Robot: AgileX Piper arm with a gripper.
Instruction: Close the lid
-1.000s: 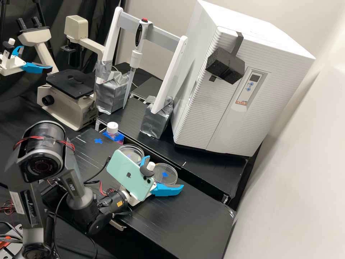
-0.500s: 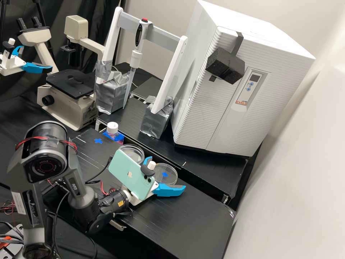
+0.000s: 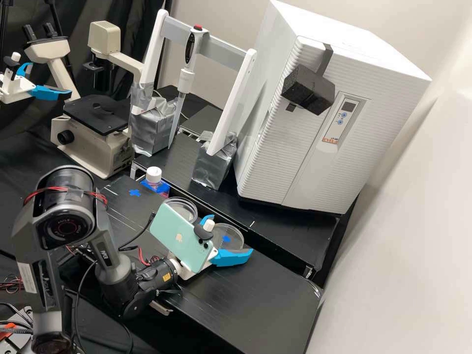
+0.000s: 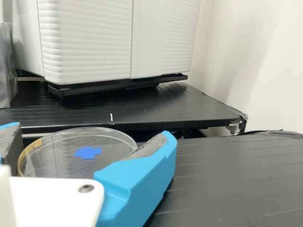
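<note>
Gripper [image 3: 232, 235] of a dark grey arm [image 3: 118, 282] has closed, blue fingers [image 4: 137, 184] on either side of a clear round lid [image 4: 102, 163] near the far edge of the bench [image 3: 255, 305]. The lid (so it appears, over a blue cross [image 4: 88, 152]) looks light, stiff and slick, likely brittle plastic, best taken gently by opposite sides of its rim. Farther along that edge sits a clear dish [image 3: 183, 210], probably awaiting cover; a white cabinet [image 3: 305, 157] rises behind.
</note>
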